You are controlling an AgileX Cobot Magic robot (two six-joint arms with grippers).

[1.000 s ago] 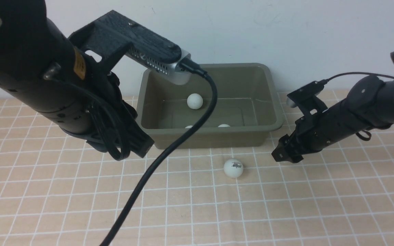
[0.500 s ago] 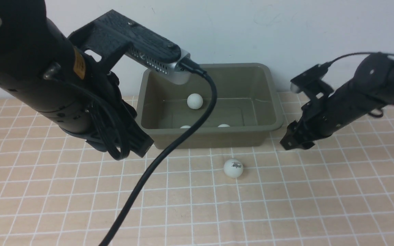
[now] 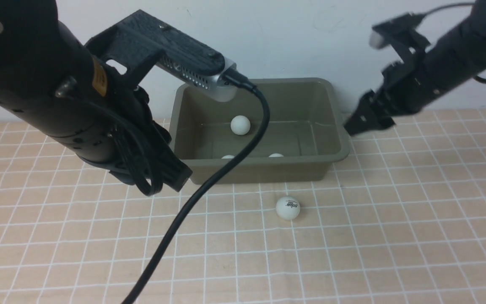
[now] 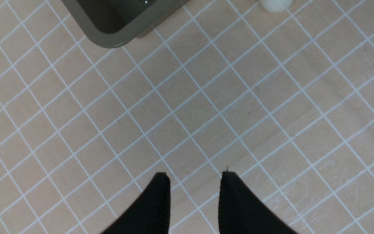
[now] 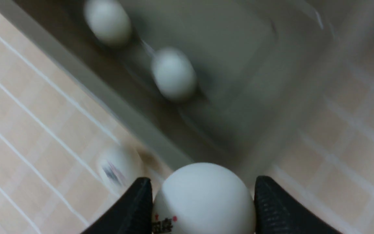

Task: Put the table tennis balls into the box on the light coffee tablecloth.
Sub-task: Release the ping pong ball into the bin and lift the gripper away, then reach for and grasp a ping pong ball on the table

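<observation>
This looks like a robotics lab bench rather than a home. A tabletop under a light coffee tablecloth (image 3: 395,236) with white grid lines spreads beneath both pairs of jaws, and a bare white wall (image 3: 293,38) rises beyond them. The black left arm (image 3: 36,84) carries a camera housing (image 3: 188,67) trailing a thick cable (image 3: 172,236), the right arm (image 3: 445,80) reaches in opposite, and a plain olive-grey box (image 3: 276,171) sits between their jaws.
</observation>
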